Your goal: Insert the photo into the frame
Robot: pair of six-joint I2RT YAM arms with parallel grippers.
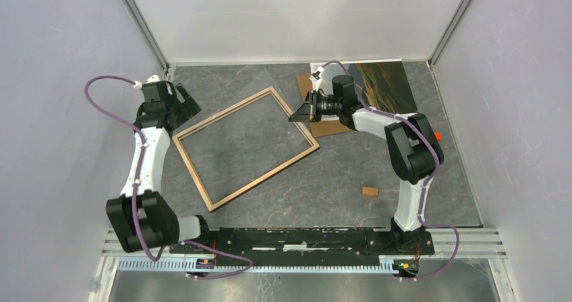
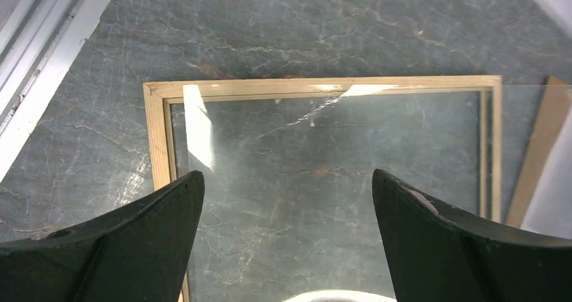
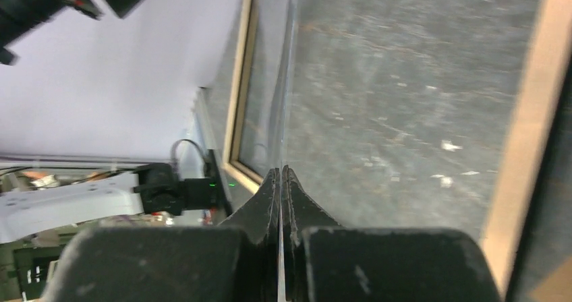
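Observation:
The frame [image 1: 192, 174], a thin light-wood rim, lies flat on the grey table left of centre. Its clear pane [image 1: 270, 113] is tilted above it, and my right gripper [image 1: 297, 111] is shut on the pane's right edge. In the right wrist view the thin pane [image 3: 290, 79] runs edge-on straight out from between the shut right gripper [image 3: 280, 170]. The photo [image 1: 388, 86], dark with golden streaks, lies at the back right, behind the right arm. My left gripper [image 1: 185, 103] hovers open over the frame's far-left corner; the left gripper [image 2: 288, 174] holds nothing, with the frame [image 2: 324, 86] and pane [image 2: 337, 154] below.
A brown backing board [image 1: 330, 128] lies under the right wrist, partly hidden, and shows as a brown strip [image 2: 539, 147] in the left wrist view. A small brown piece [image 1: 369, 191] lies on the table near the right arm's base. Grey walls close in on three sides.

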